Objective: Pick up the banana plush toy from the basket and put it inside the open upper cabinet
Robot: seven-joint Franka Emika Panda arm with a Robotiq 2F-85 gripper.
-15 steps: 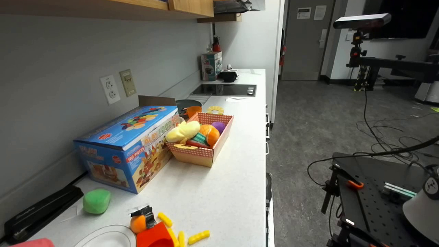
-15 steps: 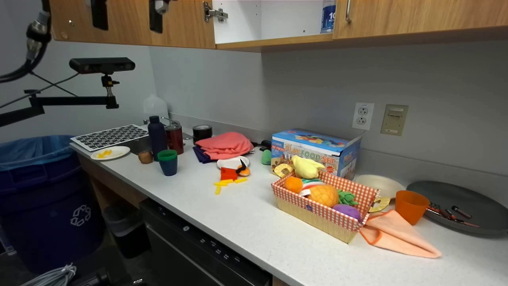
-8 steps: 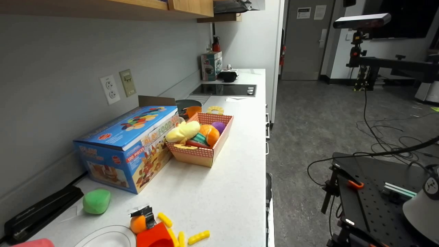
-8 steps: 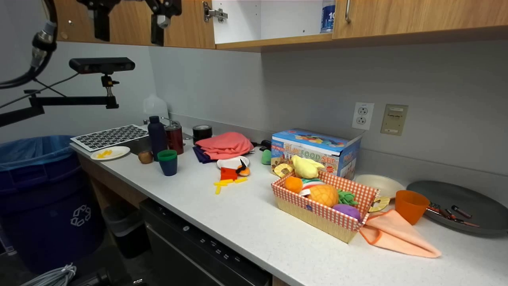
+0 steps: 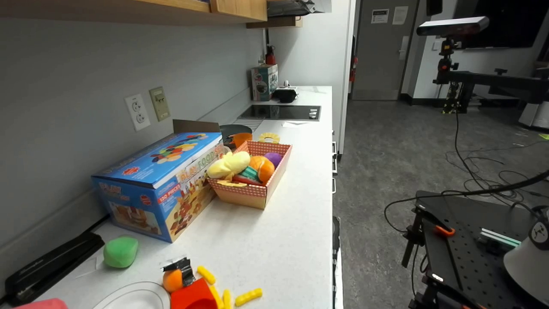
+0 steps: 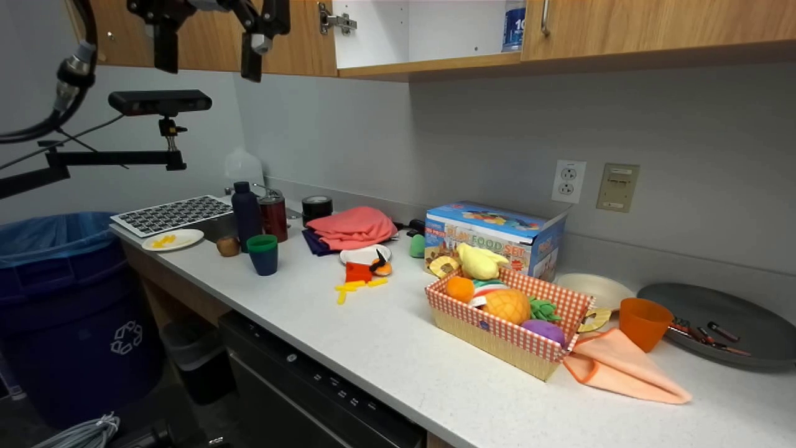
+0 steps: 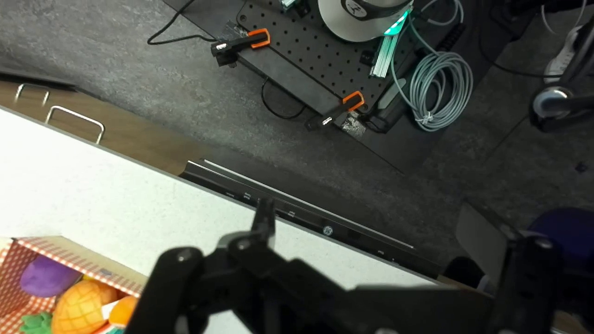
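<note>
Both exterior views, unlike the wrist's, show the banana (image 6: 479, 262) atop the basket (image 6: 488, 340); higher, the empty gripper (image 6: 208, 73) gapes wide

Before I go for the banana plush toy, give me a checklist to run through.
Tool open, holding nothing: ok.
Banana plush toy uncovered, at a corner of the basket: ok.
Tool lined up with the banana: not ok; the wrist view shows the basket only at a corner, no banana.
Banana clear of the blue box: cannot tell; they overlap in both exterior views.
Upper cabinet open: ok.
Enough cabinet space: cannot tell; its interior is cut off.
</note>
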